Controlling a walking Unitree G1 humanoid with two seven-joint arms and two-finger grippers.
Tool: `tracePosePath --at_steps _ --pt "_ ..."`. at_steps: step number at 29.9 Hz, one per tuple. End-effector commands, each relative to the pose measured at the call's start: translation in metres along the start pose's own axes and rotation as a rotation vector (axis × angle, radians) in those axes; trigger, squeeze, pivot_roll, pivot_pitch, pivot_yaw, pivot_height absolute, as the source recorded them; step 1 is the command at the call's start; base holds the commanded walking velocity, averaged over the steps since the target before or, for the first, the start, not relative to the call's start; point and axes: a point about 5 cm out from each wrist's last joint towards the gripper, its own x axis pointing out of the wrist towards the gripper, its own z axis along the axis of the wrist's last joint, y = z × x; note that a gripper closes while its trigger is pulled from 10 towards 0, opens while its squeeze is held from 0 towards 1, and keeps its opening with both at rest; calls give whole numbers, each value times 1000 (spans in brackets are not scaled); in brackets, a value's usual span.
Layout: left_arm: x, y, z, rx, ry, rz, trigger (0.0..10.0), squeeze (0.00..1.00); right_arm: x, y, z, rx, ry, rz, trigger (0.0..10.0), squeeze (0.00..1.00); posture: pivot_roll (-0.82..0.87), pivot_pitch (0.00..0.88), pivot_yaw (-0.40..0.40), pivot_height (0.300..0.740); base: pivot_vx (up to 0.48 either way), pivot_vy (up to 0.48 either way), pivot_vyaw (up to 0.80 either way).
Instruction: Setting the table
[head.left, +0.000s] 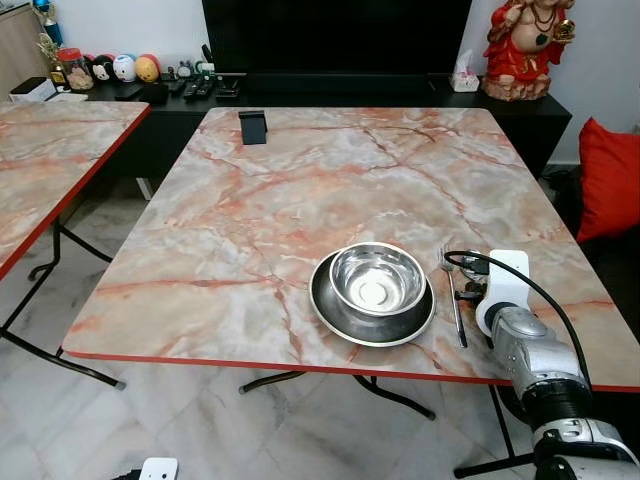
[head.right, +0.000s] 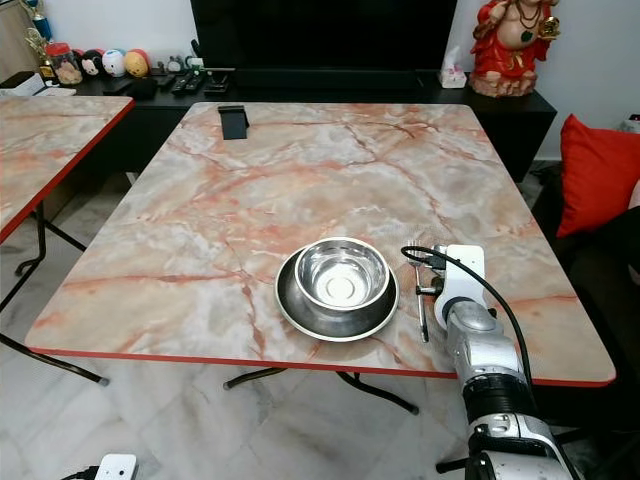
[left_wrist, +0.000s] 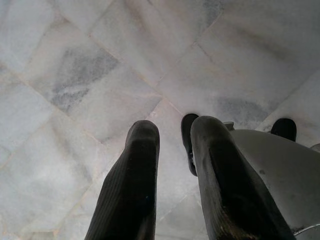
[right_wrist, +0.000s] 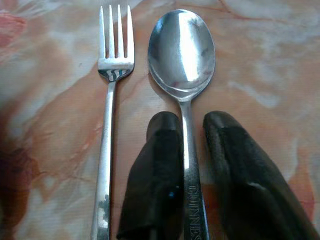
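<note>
A steel bowl (head.left: 378, 278) sits in a steel plate (head.left: 330, 305) near the front edge of the marble table (head.left: 300, 180). Right of the plate lie a fork (right_wrist: 107, 125) and a spoon (right_wrist: 182, 50), side by side and flat on the marble. My right gripper (right_wrist: 192, 120) is low over the table there, its two black fingers (right_wrist: 155, 165) close on either side of the spoon's handle. From the head, the fork (head.left: 455, 305) shows beside my right wrist. My left gripper (left_wrist: 175, 130) hangs idle over the floor tiles with a gap between its fingers.
A small black stand (head.left: 253, 127) is at the table's far side. A second marble table (head.left: 50, 150) stands to the left, with a floor gap between. A black TV console (head.left: 330, 90) runs along the back and a red cushion (head.left: 610, 180) is at the right.
</note>
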Motion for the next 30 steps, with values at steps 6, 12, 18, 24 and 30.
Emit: tracePosePath --at_steps 6,12,18,24,30 --pt "2 -6 3 7 -8 -3 10000 0 2 2 1 -13 3 4 10000 145 -80 0 15 740 0 0 0" --pt "2 -6 4 8 1 1 10000 0 2 1 4 -15 -19 -5 10000 0 -83 0 17 740 0 0 0" --pt "0 4 2 4 11 15 10000 0 1 1 10 -10 -50 -1 10000 0 -84 0 18 740 0 0 0" --pt "-3 11 -4 1 21 24 10000 0 2 1 13 -12 -59 -1 10000 0 -84 0 18 740 0 0 0" --pt "-4 12 -7 1 25 24 10000 0 1 -3 20 -47 -104 -23 10000 0 -86 0 19 740 0 0 0"
